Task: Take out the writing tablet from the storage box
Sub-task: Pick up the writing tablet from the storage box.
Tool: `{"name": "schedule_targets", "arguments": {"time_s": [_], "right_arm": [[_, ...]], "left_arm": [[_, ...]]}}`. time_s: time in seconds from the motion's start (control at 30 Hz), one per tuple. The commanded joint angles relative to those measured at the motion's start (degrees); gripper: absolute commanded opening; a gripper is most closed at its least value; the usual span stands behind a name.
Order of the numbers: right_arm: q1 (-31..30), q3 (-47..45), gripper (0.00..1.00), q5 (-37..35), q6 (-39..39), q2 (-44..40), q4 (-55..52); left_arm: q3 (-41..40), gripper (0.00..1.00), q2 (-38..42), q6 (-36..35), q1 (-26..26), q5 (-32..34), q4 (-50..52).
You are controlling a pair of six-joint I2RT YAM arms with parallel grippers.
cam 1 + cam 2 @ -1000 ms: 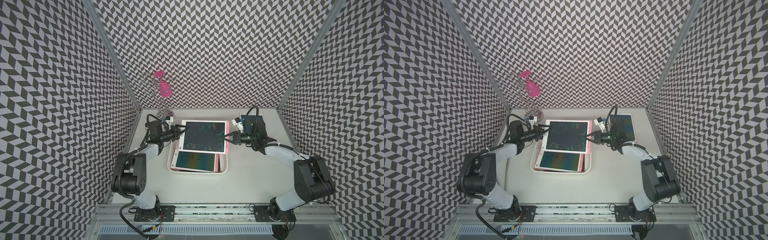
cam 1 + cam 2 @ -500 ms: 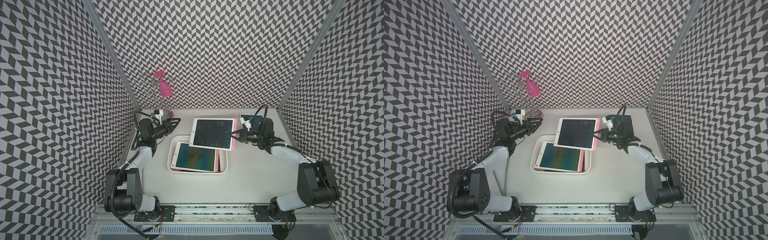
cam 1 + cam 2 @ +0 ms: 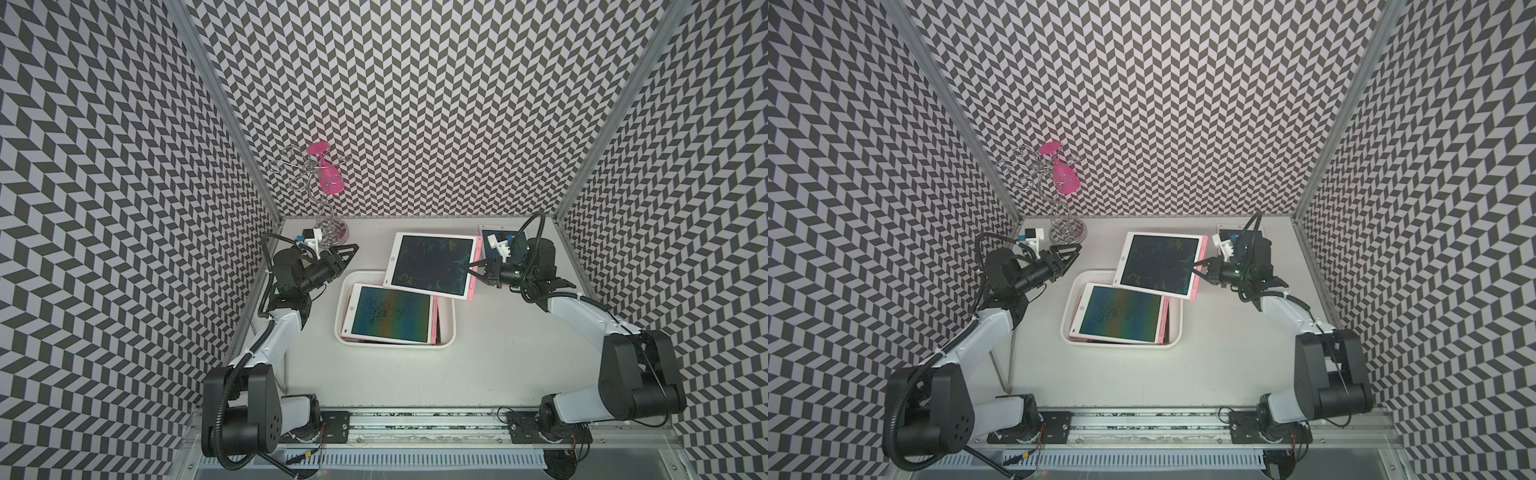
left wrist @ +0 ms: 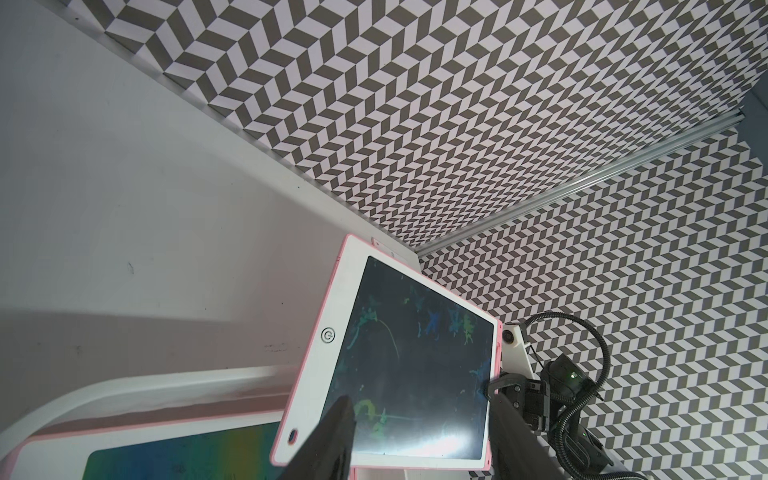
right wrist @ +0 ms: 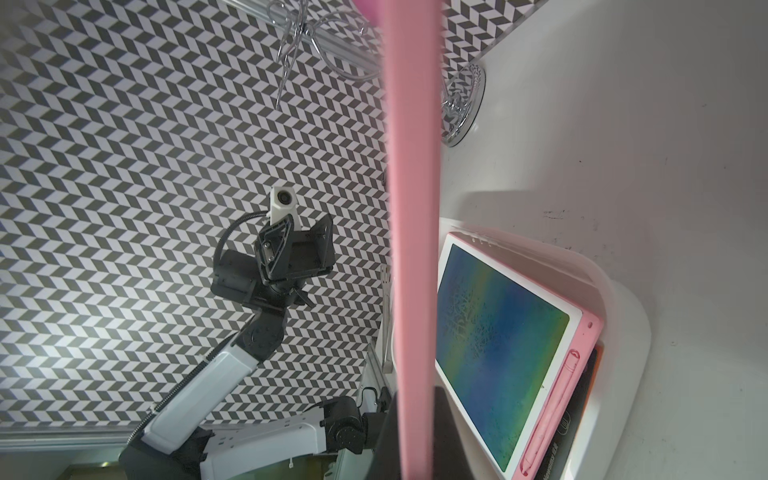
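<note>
One pink-backed white writing tablet is hanging over the white plastic storage box's far-right corner, long axis along the tabletop's far edge. The right gripper is clamping its right end; the left gripper is hovering parted, empty.

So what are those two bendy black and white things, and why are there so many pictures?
They are two robot arms; each ends in a pincher called a gripper. Two pictures look down from above, nearly alike. Two come from small cameras on the arms' wrists. On the table sits a white storage box with a rainbow tablet lying in it. The right gripper pinches the writing tablet by its edge, held up partly over the box. The left gripper is open and empty. At the back stands a shiny wire stand with a pink cup hanging on it.
</note>
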State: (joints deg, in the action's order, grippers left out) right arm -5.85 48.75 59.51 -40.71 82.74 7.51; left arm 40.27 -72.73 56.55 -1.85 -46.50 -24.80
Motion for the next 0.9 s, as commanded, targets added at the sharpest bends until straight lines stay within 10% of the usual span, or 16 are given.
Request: {"name": "schedule_targets", "arguments": {"time_s": [0.0, 0.33, 0.87], "right_arm": [[0.4, -1.1, 0.0, -2.1, -5.1, -2.9, 9.6], [0.4, -5.4, 0.0, -10.5, -19.5, -4.9, 21.3], [0.3, -12.8, 0.0, -19.2, -29.8, -8.6, 32.2]], "left_arm": [[-2.3, 0.54, 1.1, 1.3, 3.3, 1.7, -2.2], [-5.0, 0.54, -2.0, 6.7, 19.1, 11.3, -10.7], [-4.0, 0.55, -5.4, 11.2, 28.9, 18.0, -19.7]]}}
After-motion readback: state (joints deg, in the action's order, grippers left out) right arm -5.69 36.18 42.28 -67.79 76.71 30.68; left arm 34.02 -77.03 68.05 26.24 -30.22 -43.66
